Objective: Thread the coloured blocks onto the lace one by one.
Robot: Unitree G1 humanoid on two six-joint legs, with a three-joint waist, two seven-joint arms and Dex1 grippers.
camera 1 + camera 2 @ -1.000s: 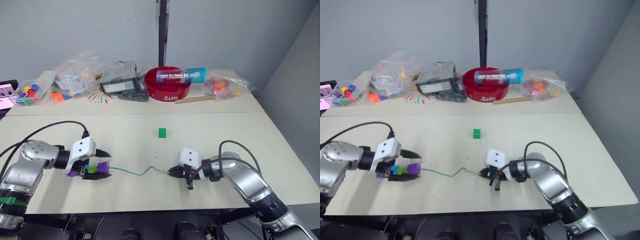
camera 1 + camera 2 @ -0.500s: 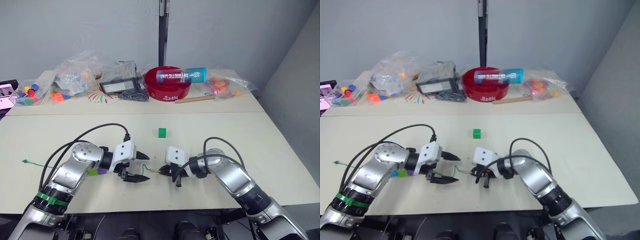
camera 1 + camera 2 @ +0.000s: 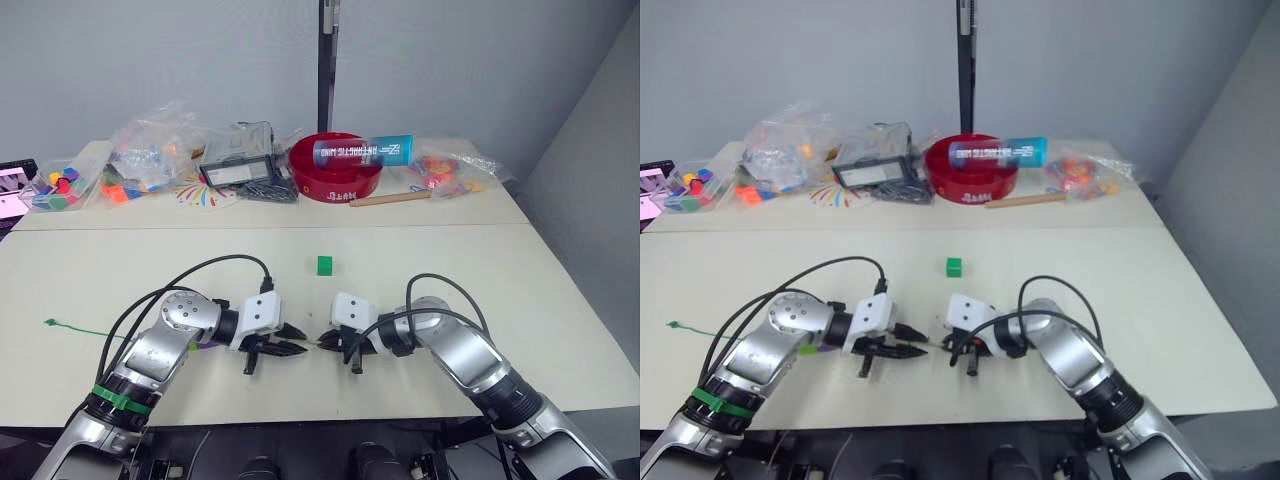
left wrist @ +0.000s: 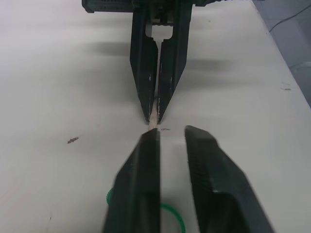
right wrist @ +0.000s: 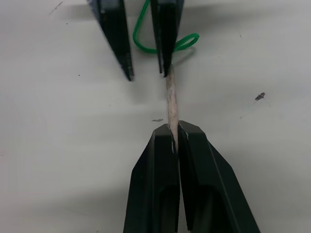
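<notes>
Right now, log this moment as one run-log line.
right gripper: shut on pale stiff tip of thin green lace | left gripper: open, facing tip | small green plastic cube: loose on table, unthreaded

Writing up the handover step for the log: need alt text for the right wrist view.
The right hand, fingers closed, pinches the pale stiff tip of the lace just above the pale table. Facing it, the left hand has its fingers open, one beside the tip, with a green loop of lace behind it.
</notes>
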